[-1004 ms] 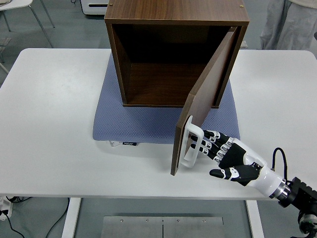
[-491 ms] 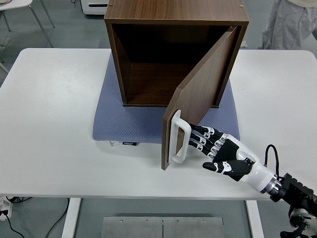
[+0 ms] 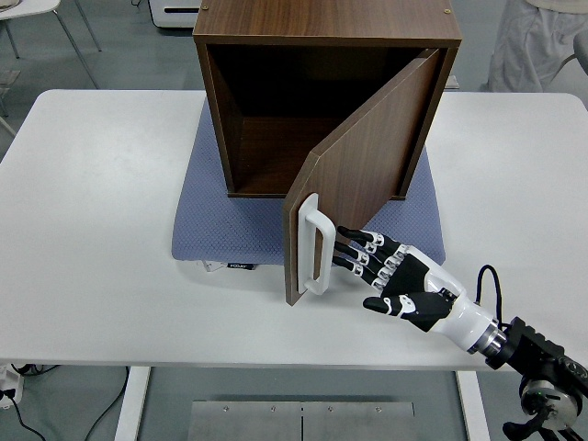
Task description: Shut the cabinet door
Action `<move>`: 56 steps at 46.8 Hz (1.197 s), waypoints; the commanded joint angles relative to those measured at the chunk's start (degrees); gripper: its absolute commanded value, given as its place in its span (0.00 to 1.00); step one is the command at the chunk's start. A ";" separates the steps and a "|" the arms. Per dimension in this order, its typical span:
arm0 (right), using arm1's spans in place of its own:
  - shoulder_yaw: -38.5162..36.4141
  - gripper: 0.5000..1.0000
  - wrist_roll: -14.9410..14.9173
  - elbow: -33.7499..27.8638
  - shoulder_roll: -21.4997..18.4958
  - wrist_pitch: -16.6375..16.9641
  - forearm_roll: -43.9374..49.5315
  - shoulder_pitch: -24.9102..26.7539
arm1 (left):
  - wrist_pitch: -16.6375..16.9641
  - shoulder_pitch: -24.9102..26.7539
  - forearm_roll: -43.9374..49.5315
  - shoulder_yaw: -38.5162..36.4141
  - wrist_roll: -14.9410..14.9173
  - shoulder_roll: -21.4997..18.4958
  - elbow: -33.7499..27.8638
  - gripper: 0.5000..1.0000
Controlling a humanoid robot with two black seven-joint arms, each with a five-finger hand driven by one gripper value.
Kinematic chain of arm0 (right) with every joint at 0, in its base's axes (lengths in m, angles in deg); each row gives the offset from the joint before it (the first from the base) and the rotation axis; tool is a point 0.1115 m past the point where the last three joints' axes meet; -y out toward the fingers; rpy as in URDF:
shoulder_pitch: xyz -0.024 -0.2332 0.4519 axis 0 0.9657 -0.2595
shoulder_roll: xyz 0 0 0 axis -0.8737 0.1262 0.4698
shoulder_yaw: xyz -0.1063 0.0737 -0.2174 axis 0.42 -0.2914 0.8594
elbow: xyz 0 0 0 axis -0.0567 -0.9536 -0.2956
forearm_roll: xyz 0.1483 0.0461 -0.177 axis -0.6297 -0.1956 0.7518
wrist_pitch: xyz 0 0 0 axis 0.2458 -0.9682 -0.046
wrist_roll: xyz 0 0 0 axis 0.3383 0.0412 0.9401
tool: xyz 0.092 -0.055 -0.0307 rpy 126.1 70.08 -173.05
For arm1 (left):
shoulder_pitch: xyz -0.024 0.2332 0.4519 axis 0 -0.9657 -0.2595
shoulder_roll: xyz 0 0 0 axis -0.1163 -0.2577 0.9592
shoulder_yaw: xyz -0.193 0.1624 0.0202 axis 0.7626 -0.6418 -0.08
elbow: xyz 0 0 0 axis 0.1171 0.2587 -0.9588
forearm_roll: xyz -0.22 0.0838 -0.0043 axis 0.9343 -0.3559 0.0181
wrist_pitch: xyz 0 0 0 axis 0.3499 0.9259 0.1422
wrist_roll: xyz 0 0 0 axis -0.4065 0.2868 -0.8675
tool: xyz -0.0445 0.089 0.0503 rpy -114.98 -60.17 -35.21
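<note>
A dark wooden cabinet [image 3: 326, 55] stands on a blue-grey mat [image 3: 207, 216] at the back middle of the white table. Its door [image 3: 363, 170], hinged on the right, stands about half open and angles toward the front left. A white handle [image 3: 312, 243] is fixed near the door's free edge. My right hand [image 3: 372, 262] comes in from the lower right with its fingers stretched out flat. The fingertips [image 3: 344, 248] rest against the door's outer face just right of the handle and grasp nothing. The cabinet's inside looks empty. My left arm is out of sight.
A person in light clothes [image 3: 537, 46] stands at the top right behind the table. A chair [image 3: 37, 18] and a white unit [image 3: 175, 11] are on the floor beyond the far edge. The table's left half [image 3: 92, 211] is bare white surface.
The door has swung leftward toward the cabinet front, its free edge moving from about the middle right to the middle. My right hand followed it to the left, fingers still against it.
</note>
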 commanded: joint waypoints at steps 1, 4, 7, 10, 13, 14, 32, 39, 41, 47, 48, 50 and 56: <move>-0.01 1.00 0.01 -0.43 -0.44 0.00 0.01 -0.20 | 0.00 0.00 0.00 0.00 0.02 0.00 -0.01 1.00; -0.01 1.00 0.01 -0.87 -0.79 0.00 0.01 -0.82 | 0.00 0.00 0.00 0.00 0.02 0.00 -0.01 1.00; -0.01 1.00 0.01 -1.49 -1.06 0.00 0.01 -0.99 | 0.00 0.00 0.00 0.00 0.02 0.00 -0.01 1.00; -0.01 1.00 0.01 -1.84 -1.06 0.00 -0.08 -1.35 | 0.00 0.00 0.00 0.00 0.02 0.00 -0.01 1.00; -0.01 1.00 0.01 -2.01 -1.41 0.00 -0.08 -1.96 | 0.00 0.00 0.00 0.00 0.02 0.00 -0.01 1.00; -0.01 1.00 0.01 -2.02 -1.58 0.00 -0.08 -2.22 | 0.00 0.00 0.00 0.00 0.02 0.00 -0.01 1.00; 1.22 1.00 0.01 -3.42 -4.48 0.00 -0.08 -4.86 | 0.00 0.00 0.00 0.00 0.02 0.00 -0.01 1.00; 1.31 1.00 0.10 -3.60 -5.80 0.00 -0.08 -5.04 | 0.00 0.00 0.00 0.00 0.02 0.00 -0.01 1.00; 1.40 1.00 0.10 -3.86 -5.98 0.00 0.01 -5.13 | 0.00 0.00 0.00 0.00 0.02 0.00 -0.01 1.00; 2.19 1.00 0.19 -4.39 -6.51 0.00 0.09 -5.39 | 0.00 0.00 0.00 0.00 0.02 0.00 -0.01 1.00; 2.37 1.00 0.19 -4.48 -6.68 0.00 0.27 -5.65 | 0.00 0.00 0.00 0.00 0.02 0.00 -0.01 1.00; 2.37 1.00 0.19 -4.48 -6.95 0.00 0.36 -5.83 | 0.00 0.00 0.00 0.00 0.02 0.00 -0.01 1.00; 2.45 1.00 0.45 -4.65 -7.91 0.00 0.45 -6.36 | 0.00 0.00 0.00 0.00 0.02 0.00 -0.01 1.00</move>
